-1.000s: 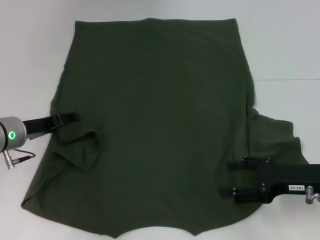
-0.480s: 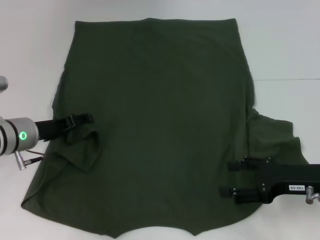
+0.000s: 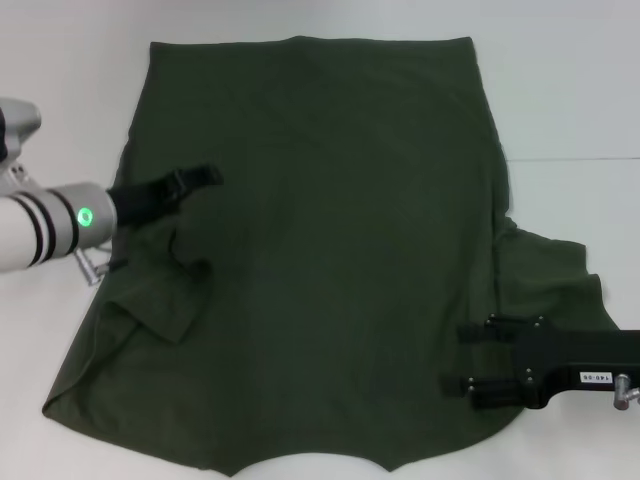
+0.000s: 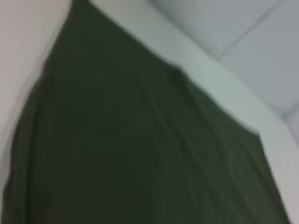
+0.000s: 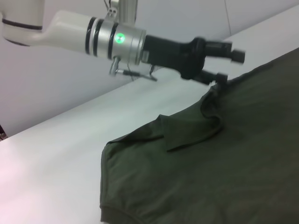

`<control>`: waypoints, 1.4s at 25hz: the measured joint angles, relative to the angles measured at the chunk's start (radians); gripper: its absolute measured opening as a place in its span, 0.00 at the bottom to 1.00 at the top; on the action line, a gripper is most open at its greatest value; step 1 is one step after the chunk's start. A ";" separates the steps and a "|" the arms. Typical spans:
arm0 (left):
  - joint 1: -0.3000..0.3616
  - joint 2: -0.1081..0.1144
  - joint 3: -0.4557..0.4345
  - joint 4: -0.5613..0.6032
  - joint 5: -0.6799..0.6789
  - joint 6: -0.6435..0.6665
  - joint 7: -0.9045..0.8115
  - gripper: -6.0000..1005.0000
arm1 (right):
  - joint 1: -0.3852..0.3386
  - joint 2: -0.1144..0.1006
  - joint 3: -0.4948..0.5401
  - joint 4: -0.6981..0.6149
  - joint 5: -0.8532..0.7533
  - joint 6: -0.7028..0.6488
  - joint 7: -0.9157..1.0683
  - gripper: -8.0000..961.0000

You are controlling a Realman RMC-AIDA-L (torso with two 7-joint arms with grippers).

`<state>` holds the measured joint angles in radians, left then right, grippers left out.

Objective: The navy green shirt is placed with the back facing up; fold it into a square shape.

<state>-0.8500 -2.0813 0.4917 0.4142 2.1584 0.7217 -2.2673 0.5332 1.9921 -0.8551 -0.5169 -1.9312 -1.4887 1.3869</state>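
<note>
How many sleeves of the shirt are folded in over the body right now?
1. The left sleeve lies folded onto the shirt, below the left gripper. The right sleeve is spread out on the table, beside the right gripper.

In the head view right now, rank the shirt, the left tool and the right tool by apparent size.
1. navy green shirt, far the largest.
2 and 3. right tool and left tool: similar; the left sits higher, nearer the camera, so unranked.

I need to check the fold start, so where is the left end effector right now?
In the head view, the left end effector is over the left part of the navy green shirt, just above the folded-in left sleeve.
</note>
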 joint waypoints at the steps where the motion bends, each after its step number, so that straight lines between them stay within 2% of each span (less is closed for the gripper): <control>1: -0.005 -0.004 -0.001 0.002 -0.031 -0.023 0.007 0.90 | -0.001 0.000 0.000 0.000 0.000 0.000 -0.001 0.97; 5: -0.009 -0.018 -0.002 0.003 -0.253 -0.111 0.138 0.90 | -0.004 0.000 0.001 0.000 0.000 -0.002 -0.005 0.97; 8: -0.001 -0.021 0.004 0.002 -0.352 -0.098 0.224 0.90 | -0.004 0.000 0.001 0.000 0.000 -0.003 -0.003 0.97; 11: 0.031 -0.007 0.007 0.003 -0.359 -0.039 0.215 0.90 | -0.002 0.000 0.001 -0.001 0.000 -0.005 0.000 0.97; 15: 0.105 0.016 0.007 0.006 -0.348 0.072 0.162 0.90 | -0.001 0.000 0.001 -0.001 0.000 0.000 0.000 0.97; 19: 0.178 0.016 0.006 0.046 -0.325 0.182 0.161 0.90 | -0.001 0.000 0.001 0.000 0.000 0.002 0.001 0.96; 22: 0.222 0.008 0.001 0.070 -0.268 0.236 0.167 0.90 | -0.002 -0.001 -0.001 0.000 0.000 0.002 0.002 0.97; 25: 0.230 -0.002 0.007 0.053 -0.245 0.224 0.190 0.90 | -0.001 -0.002 -0.004 0.000 0.000 0.002 0.002 0.97; 29: 0.208 -0.008 0.037 0.009 -0.243 0.175 0.218 0.90 | -0.001 -0.002 -0.007 0.000 -0.001 0.002 0.003 0.97; 35: 0.161 -0.037 0.072 -0.022 -0.250 0.078 0.240 0.90 | -0.006 -0.005 -0.004 0.001 -0.001 -0.005 0.002 0.97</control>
<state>-0.6891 -2.1186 0.5640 0.3925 1.9085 0.8001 -2.0277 0.5268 1.9874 -0.8593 -0.5159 -1.9327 -1.4937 1.3886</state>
